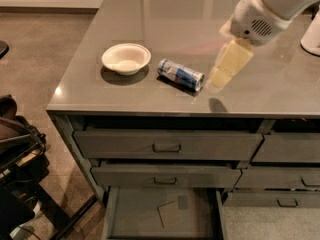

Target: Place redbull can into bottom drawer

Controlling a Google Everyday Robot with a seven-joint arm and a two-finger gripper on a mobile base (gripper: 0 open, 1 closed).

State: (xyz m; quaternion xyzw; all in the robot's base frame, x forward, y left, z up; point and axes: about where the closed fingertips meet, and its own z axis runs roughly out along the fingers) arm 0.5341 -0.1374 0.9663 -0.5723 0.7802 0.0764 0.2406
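Currently the redbull can (181, 75) is laid on its side on the countertop (95, 95), back from the front edge, white bowl (126, 58) near at 9 o'clock. The gripper (218, 81) is held just beside it at 3 o'clock; it is not holding the can, but whether it is open or closed cannot be told. The bottom drawer (131, 215) is pulled open at 6 o'clock, floor exposed.

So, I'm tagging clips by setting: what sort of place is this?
Probably an office kitchenette or lab: grey countertop over handled drawers, bottom drawer open, white bowl and redbull can on top. The gripper hovers beside the can.
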